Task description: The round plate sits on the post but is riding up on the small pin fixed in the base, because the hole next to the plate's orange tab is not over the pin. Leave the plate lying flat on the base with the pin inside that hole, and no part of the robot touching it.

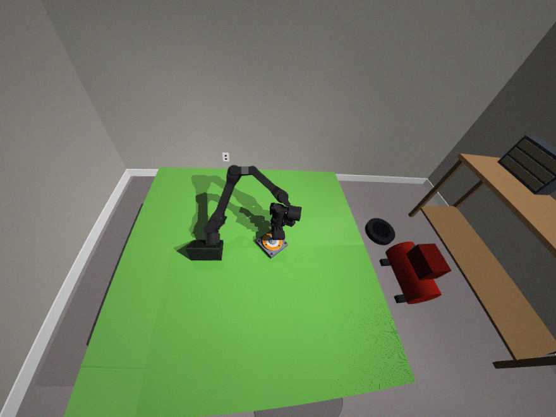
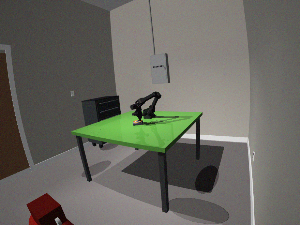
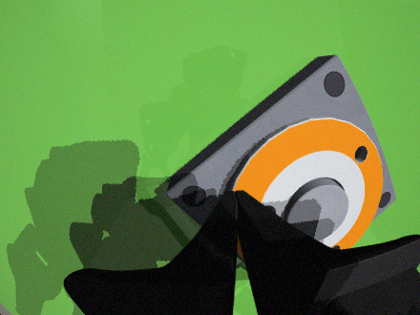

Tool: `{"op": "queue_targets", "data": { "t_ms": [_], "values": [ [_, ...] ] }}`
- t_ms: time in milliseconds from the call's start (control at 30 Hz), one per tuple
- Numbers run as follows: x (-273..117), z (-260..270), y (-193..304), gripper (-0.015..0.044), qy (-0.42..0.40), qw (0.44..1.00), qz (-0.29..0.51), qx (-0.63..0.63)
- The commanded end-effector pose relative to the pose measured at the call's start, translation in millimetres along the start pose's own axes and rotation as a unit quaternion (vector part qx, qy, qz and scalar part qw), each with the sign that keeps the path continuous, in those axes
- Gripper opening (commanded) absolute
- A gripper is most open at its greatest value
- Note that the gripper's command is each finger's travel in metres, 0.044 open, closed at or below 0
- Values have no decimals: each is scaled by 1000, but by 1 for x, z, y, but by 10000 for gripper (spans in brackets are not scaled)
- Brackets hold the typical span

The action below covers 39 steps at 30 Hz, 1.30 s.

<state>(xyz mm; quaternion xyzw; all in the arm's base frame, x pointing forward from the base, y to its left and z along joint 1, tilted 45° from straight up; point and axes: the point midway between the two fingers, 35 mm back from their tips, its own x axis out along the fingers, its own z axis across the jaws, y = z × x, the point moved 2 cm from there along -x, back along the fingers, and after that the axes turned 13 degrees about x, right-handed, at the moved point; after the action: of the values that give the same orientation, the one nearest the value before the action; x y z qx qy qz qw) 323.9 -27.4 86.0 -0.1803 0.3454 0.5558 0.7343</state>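
- Round orange plate with white inner ring point(image 3: 305, 157): sits on the grey central post point(image 3: 319, 202), upon the square grey metal base with corner holes point(image 3: 319, 96), on the green table top point(image 1: 224, 314).
- Small dark hole point(image 3: 361, 153) in the orange rim: visible on the far right side; pin and tab not discernible.
- Black parallel-jaw gripper point(image 3: 237, 198): fingers pressed together, holding nothing, tips at the plate's near-left edge; contact cannot be confirmed.
- Handling, judged: rigid, light, smooth disc; likely turns freely about the post. Too flat to pinch; best nudged at the rim or tab with closed fingertips, then released.
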Motion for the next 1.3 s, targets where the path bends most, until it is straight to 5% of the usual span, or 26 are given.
{"op": "queue_targets", "data": {
  "t_ms": [0, 1267],
  "values": [
    [0, 0, 7, 0, 0, 1000, 1, 4],
    [-17, -9, 34, 0, 1, 1000, 2, 4]
  ]
}}
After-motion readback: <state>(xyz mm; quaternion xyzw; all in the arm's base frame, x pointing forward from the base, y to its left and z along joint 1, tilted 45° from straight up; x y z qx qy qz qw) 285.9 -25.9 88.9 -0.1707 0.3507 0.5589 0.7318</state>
